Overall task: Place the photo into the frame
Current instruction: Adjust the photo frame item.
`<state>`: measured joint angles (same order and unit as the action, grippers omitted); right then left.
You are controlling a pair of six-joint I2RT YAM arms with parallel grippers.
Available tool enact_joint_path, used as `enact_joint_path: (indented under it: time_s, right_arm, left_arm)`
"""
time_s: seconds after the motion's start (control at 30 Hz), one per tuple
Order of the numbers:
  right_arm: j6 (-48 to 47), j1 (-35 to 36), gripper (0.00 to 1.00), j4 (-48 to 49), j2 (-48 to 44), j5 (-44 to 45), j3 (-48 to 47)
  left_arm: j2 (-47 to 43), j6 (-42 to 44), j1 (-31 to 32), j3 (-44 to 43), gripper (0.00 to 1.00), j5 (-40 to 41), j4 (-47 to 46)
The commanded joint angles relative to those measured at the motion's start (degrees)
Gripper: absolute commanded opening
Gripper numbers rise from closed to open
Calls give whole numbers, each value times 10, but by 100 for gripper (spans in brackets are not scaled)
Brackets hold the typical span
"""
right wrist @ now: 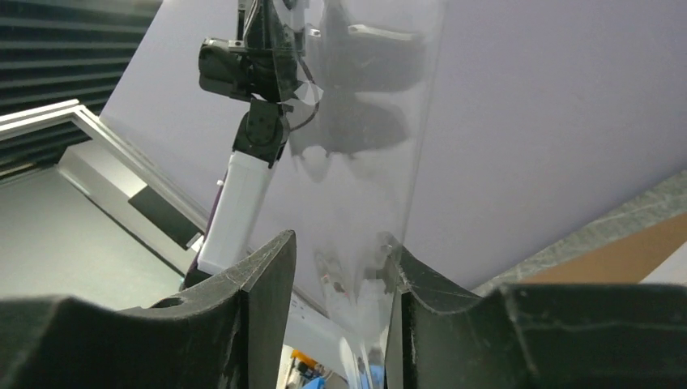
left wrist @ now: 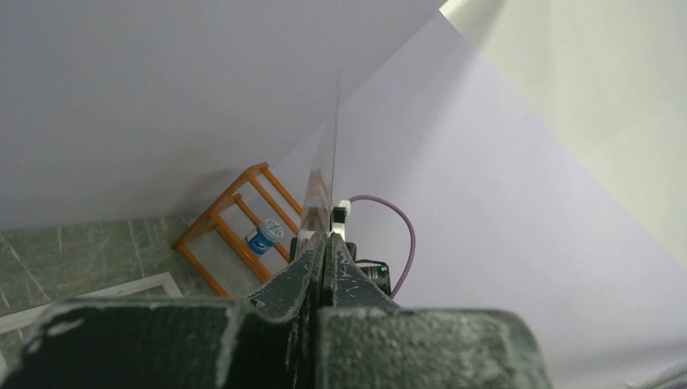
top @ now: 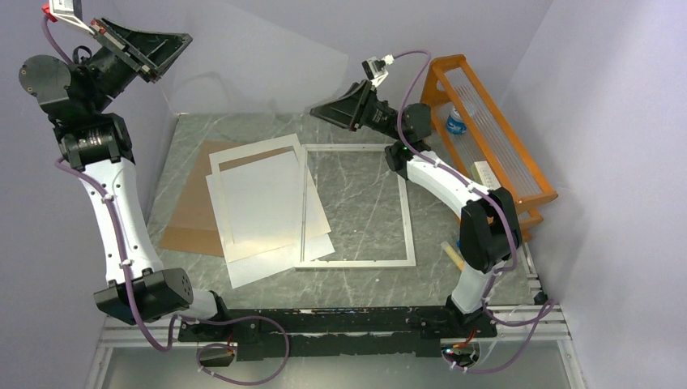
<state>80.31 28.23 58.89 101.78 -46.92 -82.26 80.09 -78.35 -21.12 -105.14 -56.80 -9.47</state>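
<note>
Clear and glassy, a thin pane [right wrist: 364, 162] is held up in the air between the two arms. At the far left the left gripper [top: 180, 39] is raised high above the table, its jaws pinched tight on one edge of the pane, which that wrist's camera sees edge-on. Below it, on the left of the grey-green marbled table [top: 356, 194], lies the brown backing board [top: 190, 219]. Over the board's right side sits the white card mat [top: 279, 245]. Under the mat is a plain white sheet, apparently the photo [top: 271, 271] with its blank side up; no printed side shows. It lies flat on the table, well apart from both grippers. Mat and photo overlap the left rail of the frame [top: 407, 219], which lies flat mid-table with bare marble inside it; which lies on top there I cannot tell. Above the frame's far edge the right gripper [top: 312, 111] points left. Its jaws are partly apart, with the pane's other end standing between them close to one finger but not clamped. At the right stands the orange rack [top: 494, 138], holding a small blue-and-white bottle [top: 456, 121]. Pale lilac walls close in the table.
</note>
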Motion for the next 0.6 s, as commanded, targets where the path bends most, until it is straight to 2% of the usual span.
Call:
enact_joint_path:
  time_s: [0.0, 0.07, 0.27, 0.3, 0.47, 0.5, 0.57]
  right_arm:
    - [8, 0, 45, 46, -45, 19, 31]
    - [3, 0, 40, 41, -55, 25, 45]
    - [-34, -5, 0, -26, -84, 36, 65]
    - [-41, -9, 0, -49, -88, 35, 65]
    - [-88, -42, 0, -188, -136, 24, 86]
    - [-105, -53, 0, -229, -148, 24, 90]
    - [-147, -82, 0, -340, -174, 20, 86]
  left_arm:
    - [-5, -23, 0, 18, 2, 35, -27]
    - [-5, -23, 0, 28, 3, 41, -27]
    - [-9, 12, 0, 39, 2, 45, 6]
    - [-10, 33, 0, 39, 6, 44, 22]
    - [-25, 167, 0, 63, 56, 78, 168]
    - [-26, 190, 0, 75, 64, 85, 184]
    - [-23, 238, 0, 96, 69, 98, 226]
